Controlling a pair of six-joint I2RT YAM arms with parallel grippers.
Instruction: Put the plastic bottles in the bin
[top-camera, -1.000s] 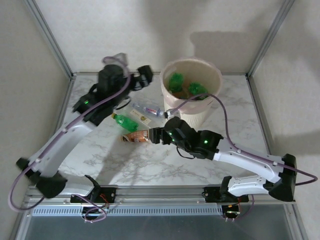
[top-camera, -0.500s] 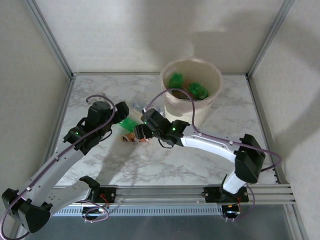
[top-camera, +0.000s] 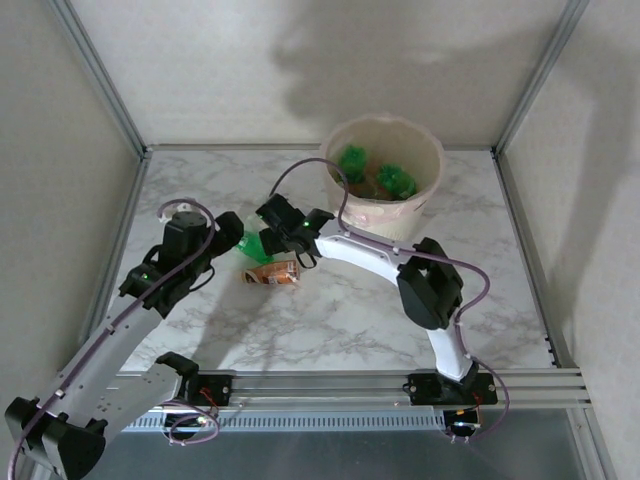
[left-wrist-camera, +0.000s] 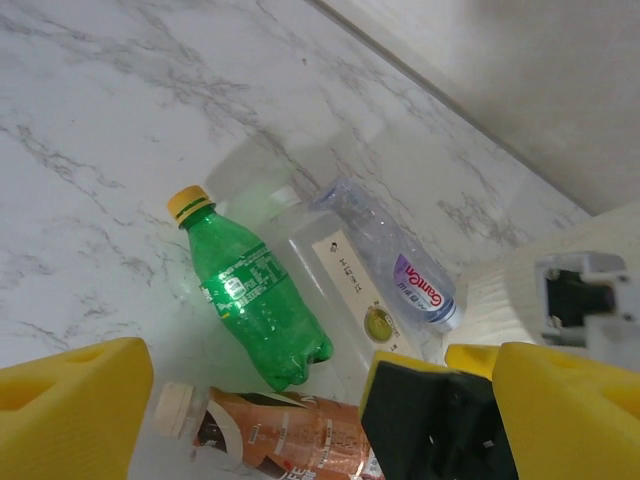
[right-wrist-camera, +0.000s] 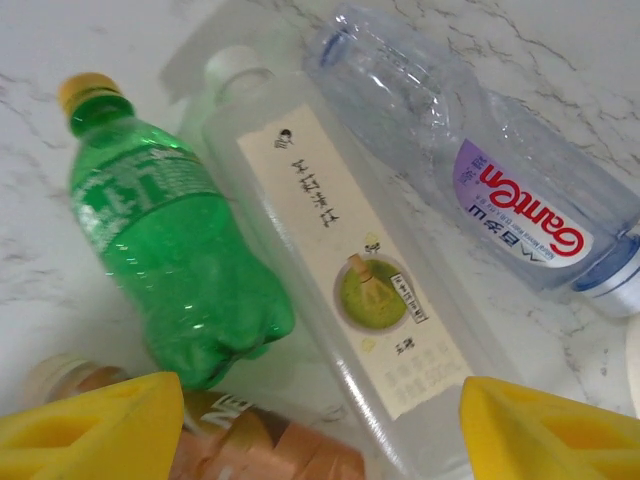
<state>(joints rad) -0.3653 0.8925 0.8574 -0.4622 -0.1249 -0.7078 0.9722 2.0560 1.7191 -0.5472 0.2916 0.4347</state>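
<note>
**Tabletop** (top-camera: 340, 315): white marble pattern, with pale panels on three sides.

**Bin** (top-camera: 384, 214): round, peach-cream, upright at the far side of the tabletop, right of centre. Two binned green bottles (top-camera: 352, 160) lie inside. There is something brownish between them that I cannot make out.

**Loose bottles:** four, all lying on their sides in one cluster on the tabletop, just left of the bin.
- Green bottle (right-wrist-camera: 170, 250): yellow cap, crumpled near its base.
- Clear labelled bottle (right-wrist-camera: 340, 300): flat-sided, with a cream label and a pale cap. It lies just beside the green bottle and runs roughly parallel to it.
- Clear water bottle (right-wrist-camera: 480, 190): purple-and-white label, blue at its cap end. It lies on the far side of the clear labelled bottle from the green one, angled a little off it.
- Copper-labelled bottle (top-camera: 272, 274): pale cap. It lies crosswise at the base of the green bottle, on the side nearer the arm bases.

**Left end effector** (left-wrist-camera: 320, 350): yellow fingers (left-wrist-camera: 70, 410) set wide apart. It hangs over the cluster from the left and holds nothing.

**Right end effector** (right-wrist-camera: 320, 385): yellow fingers (right-wrist-camera: 550, 430) spread wide. It sits low over the base end of the clear labelled bottle with one finger to each side. Nothing is gripped. From above, the two end effectors sit close beside each other over the cluster.
</note>
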